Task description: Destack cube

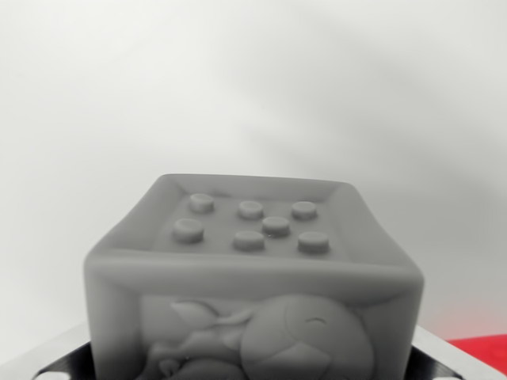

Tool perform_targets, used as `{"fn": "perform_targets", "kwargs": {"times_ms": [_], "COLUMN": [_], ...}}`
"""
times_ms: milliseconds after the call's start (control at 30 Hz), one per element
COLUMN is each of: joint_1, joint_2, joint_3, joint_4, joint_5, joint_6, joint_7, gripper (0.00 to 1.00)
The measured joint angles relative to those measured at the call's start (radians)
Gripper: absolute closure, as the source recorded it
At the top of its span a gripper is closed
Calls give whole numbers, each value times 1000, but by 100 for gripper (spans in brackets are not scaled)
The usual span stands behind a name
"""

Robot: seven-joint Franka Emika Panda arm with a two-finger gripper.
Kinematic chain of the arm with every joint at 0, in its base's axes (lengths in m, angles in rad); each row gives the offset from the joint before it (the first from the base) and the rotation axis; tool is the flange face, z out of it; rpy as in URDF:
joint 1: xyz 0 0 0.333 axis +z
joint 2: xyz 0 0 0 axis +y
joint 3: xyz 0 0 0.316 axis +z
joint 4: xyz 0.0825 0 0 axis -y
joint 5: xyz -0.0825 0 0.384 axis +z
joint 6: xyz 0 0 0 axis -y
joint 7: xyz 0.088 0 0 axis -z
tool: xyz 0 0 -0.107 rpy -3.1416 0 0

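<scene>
Metal glints at the wrist view's lower left, likely a gripper finger, though jaw state cannot be told. Centre, the grey cube with seven raised studs sits close under the camera. Red patch lower right. Whether it is lifted off any stack is unclear.

Grey cube w/ raised dots on top, embossed animal relief on side.
</scene>
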Motion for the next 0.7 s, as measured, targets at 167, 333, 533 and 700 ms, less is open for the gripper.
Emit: {"fn": "perform_targets", "kwargs": {"times_ms": [167,333,533,700], "joint_1": [15,31,49,65], "joint_2": [7,15,24,34], "joint_3": [6,11,18,23], "joint_4": [5,12,19,28], "joint_5": [0,0,0,0], "joint_6": [2,3,4,5], "joint_7": [27,56,88,118], "gripper": [100,100,100,100]}}
